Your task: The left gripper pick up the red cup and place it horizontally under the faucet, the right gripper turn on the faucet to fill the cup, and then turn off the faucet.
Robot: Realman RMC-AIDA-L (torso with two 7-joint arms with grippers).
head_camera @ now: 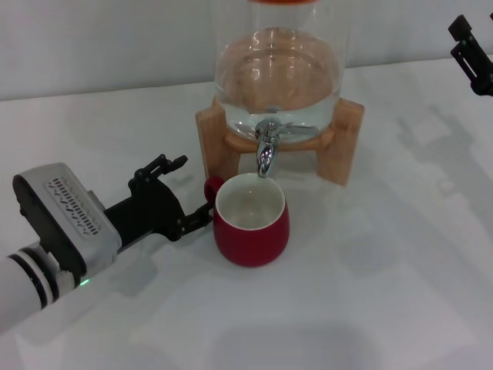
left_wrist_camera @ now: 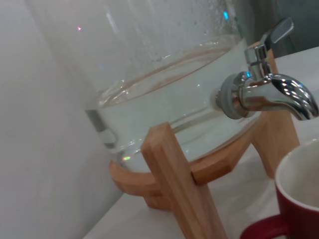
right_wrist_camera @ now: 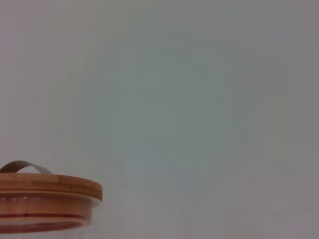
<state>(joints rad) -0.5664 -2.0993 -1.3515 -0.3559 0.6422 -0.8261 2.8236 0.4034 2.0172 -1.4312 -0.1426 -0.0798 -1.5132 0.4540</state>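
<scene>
Under the faucet [head_camera: 266, 150] I have the red cup [head_camera: 252, 220] standing upright on the white table [head_camera: 385, 293], mouth up, its white inside looking empty, with the spout just above the far part of the rim. The cup's loop handle [head_camera: 210, 187] points away from the faucet toward my left gripper [head_camera: 181, 193], whose two fingers are spread either side of that handle; one fingertip looks to touch the cup wall below it, but I cannot tell whether anything is truly pinched.

My judgement is that placing is done or nearly so, and the coming move is the left gripper backing away from the cup. The right gripper hangs well off to the right of the glass dispenser [head_camera: 277, 69], high and far from the faucet lever, so it has to travel across in front of the wooden stand [head_camera: 347, 142]. Its fingers are spread.

From the left wrist view I get what the head view hides: the lever handle [left_wrist_camera: 276, 32] tilted up and back above the chrome spout [left_wrist_camera: 284, 94], and water well up the glass. My right wrist view shows only the dispenser's wooden lid [right_wrist_camera: 47, 191] against the wall.
</scene>
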